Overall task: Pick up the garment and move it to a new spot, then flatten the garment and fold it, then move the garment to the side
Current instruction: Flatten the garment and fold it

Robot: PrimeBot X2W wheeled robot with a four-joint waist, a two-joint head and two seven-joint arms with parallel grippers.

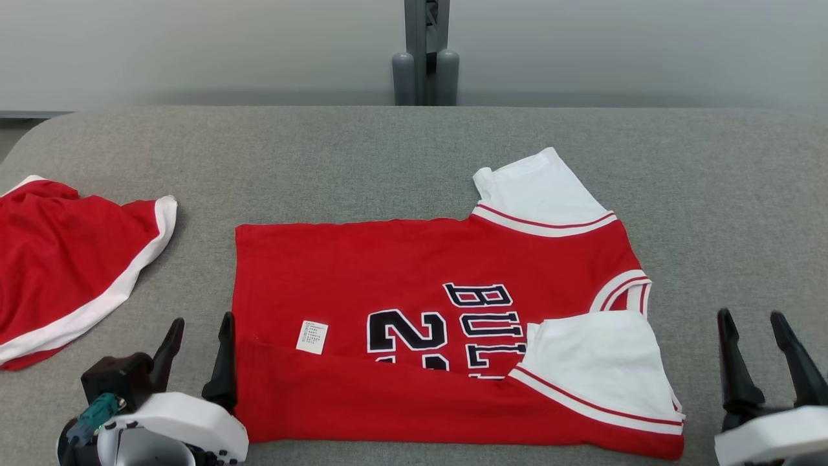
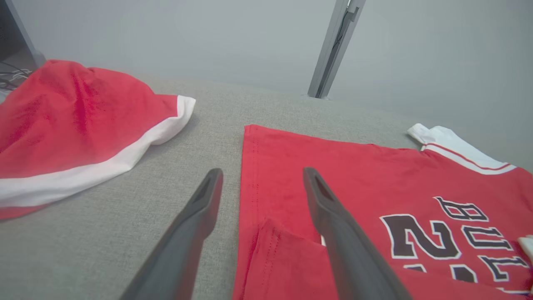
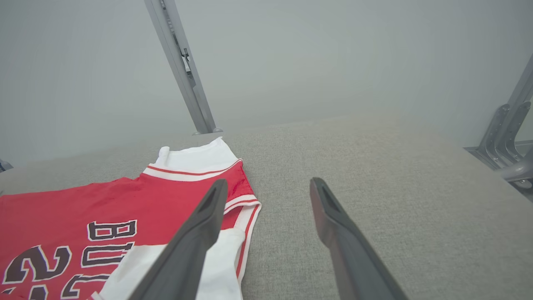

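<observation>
Left pincer and right pincer flank the red jersey, both spread wide and empty, likely poised for its next fold.

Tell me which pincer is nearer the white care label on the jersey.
Left. The left pincer sits at the hem of the jersey, beside the care label; the right pincer is beyond the collar end.

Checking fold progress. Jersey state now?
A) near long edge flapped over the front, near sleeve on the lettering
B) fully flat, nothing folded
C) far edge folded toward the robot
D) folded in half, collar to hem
A: on the jersey the near edge lies turned over the number's lower part, the care label exposed, and the near sleeve covers part of the lettering.
</observation>
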